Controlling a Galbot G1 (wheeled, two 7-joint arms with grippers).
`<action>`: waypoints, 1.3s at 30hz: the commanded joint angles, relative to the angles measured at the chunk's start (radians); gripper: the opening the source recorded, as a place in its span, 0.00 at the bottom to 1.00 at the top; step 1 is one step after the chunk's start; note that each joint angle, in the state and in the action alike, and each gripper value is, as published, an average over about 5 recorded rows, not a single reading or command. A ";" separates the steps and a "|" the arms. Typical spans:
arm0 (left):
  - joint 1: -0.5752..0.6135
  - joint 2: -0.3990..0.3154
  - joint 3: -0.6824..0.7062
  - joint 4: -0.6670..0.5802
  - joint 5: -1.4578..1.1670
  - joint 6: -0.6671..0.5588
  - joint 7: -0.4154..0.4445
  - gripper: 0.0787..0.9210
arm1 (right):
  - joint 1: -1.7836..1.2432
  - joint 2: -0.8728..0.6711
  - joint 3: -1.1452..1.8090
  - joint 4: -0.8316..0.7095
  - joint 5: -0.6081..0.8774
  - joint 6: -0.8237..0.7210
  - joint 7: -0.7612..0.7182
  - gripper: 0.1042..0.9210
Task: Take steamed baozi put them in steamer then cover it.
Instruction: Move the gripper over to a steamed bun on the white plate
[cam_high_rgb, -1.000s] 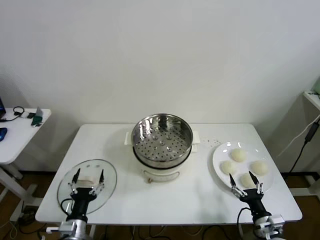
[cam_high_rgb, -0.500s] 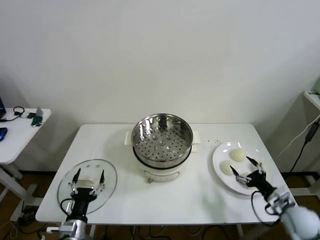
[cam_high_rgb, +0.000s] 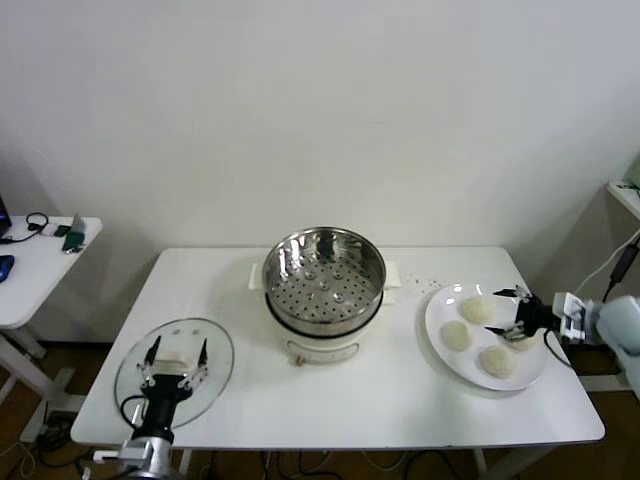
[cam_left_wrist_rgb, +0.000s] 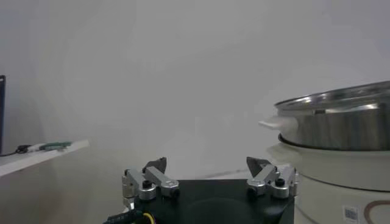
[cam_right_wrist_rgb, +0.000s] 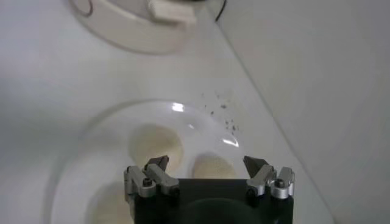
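Note:
The steel steamer (cam_high_rgb: 323, 278) with its perforated floor stands empty at the table's middle on a cream pot base. Several cream-white baozi lie on a white plate (cam_high_rgb: 440, 303) at the right: one at the back (cam_high_rgb: 476, 309), one on the left (cam_high_rgb: 456, 335), one at the front (cam_high_rgb: 497, 361). Another (cam_high_rgb: 523, 344) is partly hidden under my right gripper (cam_high_rgb: 506, 315), which reaches in from the right, open and empty, well above the plate. In the right wrist view the gripper (cam_right_wrist_rgb: 207, 163) is open over a baozi (cam_right_wrist_rgb: 212, 165). My left gripper (cam_high_rgb: 176, 362) is open above the glass lid (cam_high_rgb: 215, 352).
A small side table (cam_high_rgb: 40, 262) with cables and a green object stands at the left beyond the work table. In the left wrist view the left gripper (cam_left_wrist_rgb: 207, 164) sits low with the steamer (cam_left_wrist_rgb: 341, 115) beside it. The right wrist view shows the pot base (cam_right_wrist_rgb: 131, 27) beyond the plate (cam_right_wrist_rgb: 79, 137).
My right arm has swung from the table's front edge round to the right side, and its gripper now reaches over the plate from there. The left arm has not moved.

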 joint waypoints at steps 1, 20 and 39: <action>-0.010 0.009 -0.005 0.013 -0.007 0.006 -0.001 0.88 | 0.500 0.033 -0.519 -0.280 -0.107 0.019 -0.129 0.88; -0.010 0.032 -0.015 0.026 -0.017 0.014 -0.002 0.88 | 0.538 0.370 -0.624 -0.624 -0.200 0.079 -0.099 0.88; -0.013 0.028 -0.015 0.042 -0.016 0.015 -0.005 0.88 | 0.510 0.452 -0.580 -0.729 -0.274 0.124 -0.082 0.88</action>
